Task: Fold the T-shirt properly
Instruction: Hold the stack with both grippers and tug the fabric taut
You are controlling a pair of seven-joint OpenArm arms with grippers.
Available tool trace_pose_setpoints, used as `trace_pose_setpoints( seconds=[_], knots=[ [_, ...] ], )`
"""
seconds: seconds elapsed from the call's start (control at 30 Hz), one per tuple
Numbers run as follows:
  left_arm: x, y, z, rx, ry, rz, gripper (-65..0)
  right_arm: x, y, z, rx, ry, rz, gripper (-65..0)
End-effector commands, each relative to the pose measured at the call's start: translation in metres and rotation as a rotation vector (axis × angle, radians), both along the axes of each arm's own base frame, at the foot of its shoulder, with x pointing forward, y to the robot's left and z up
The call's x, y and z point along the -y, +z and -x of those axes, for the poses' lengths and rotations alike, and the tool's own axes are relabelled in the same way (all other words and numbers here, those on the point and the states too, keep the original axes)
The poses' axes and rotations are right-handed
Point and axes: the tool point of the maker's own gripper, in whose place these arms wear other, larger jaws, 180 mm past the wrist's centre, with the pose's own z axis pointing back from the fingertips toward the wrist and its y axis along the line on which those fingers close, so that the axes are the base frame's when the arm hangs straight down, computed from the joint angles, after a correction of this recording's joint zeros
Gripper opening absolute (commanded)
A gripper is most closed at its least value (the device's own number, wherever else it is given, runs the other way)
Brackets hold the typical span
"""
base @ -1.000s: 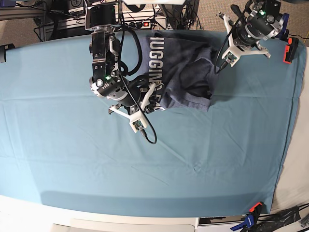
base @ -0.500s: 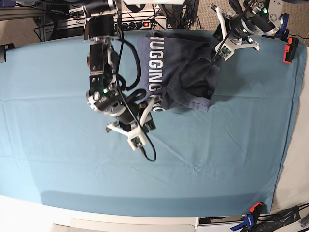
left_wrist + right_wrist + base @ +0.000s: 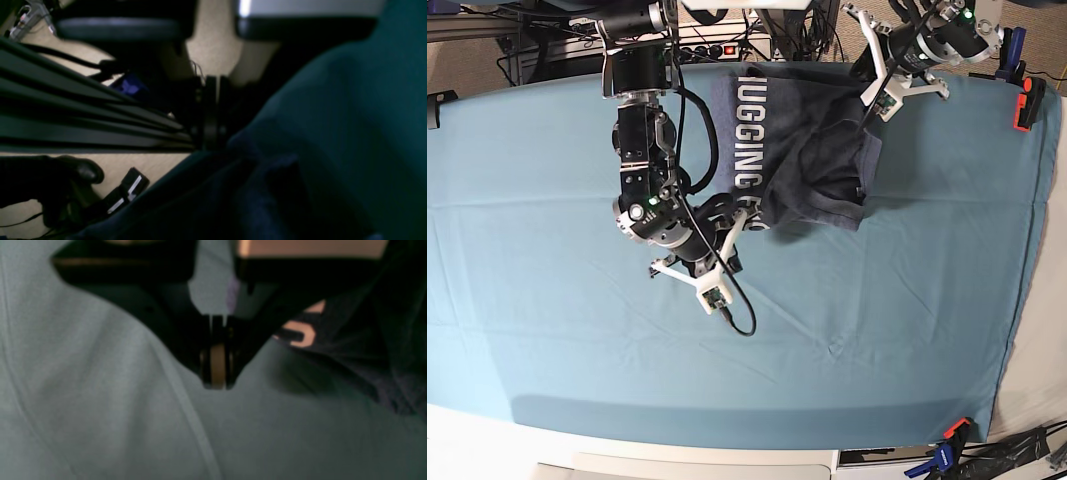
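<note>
The bench [image 3: 547, 330] was covered by a teal table cloth [image 3: 907, 300] that filled most of the base view, its near and right edges held by clamps.

The T-shirt [image 3: 812, 150] lay bunched at the far middle of the bench, nearer the left arm's side. Its white lettering [image 3: 749, 150] ran down its left edge in the base view, so its long axis went roughly from the far edge toward the near one. The last letters were hidden behind the right arm, and the sleeves and neck could not be made out in the rumpled folds.

The right gripper [image 3: 727, 235] hung by the T-shirt's near lettered corner. In the right wrist view the right gripper [image 3: 217, 380] had its jaws pressed together well above pale, blurred cloth, with a scrap of lettering [image 3: 297, 333] beside it; nothing showed between the jaws.

The left gripper [image 3: 867, 85] hung at the T-shirt's far right corner, by the bench's far edge. In the left wrist view the left gripper [image 3: 210, 140] was dark and blurred, jaws closed flat against each other; whether its tips touched or pinched the dark fabric [image 3: 240, 200] could not be told.
</note>
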Motion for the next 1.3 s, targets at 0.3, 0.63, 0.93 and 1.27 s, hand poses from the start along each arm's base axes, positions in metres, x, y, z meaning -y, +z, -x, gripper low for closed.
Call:
trace_pose_setpoints(
  seconds=[0.3, 0.63, 0.93, 1.27],
  knots=[
    [0.005, -0.002, 0.002, 0.01, 0.011, -0.051, -65.0, 0.002, 0.02, -0.017, 0.08, -0.003, 0.022, -65.0],
    [0.032, -0.003, -0.004, 0.08, -0.049, -0.094, -65.0, 0.008, -0.001, -0.021, 0.03, -0.036, 0.043, -65.0],
    [0.031, -0.013, -0.006, 0.074, -0.046, -0.097, -65.0, 0.006, -0.02, -0.025, -0.033, -0.031, 0.04, -65.0],
    [0.031, -0.013, -0.027, 0.122, -0.036, -0.091, -65.0, 0.006, -0.029, -0.015, -0.102, -0.026, 0.043, -65.0]
  ],
)
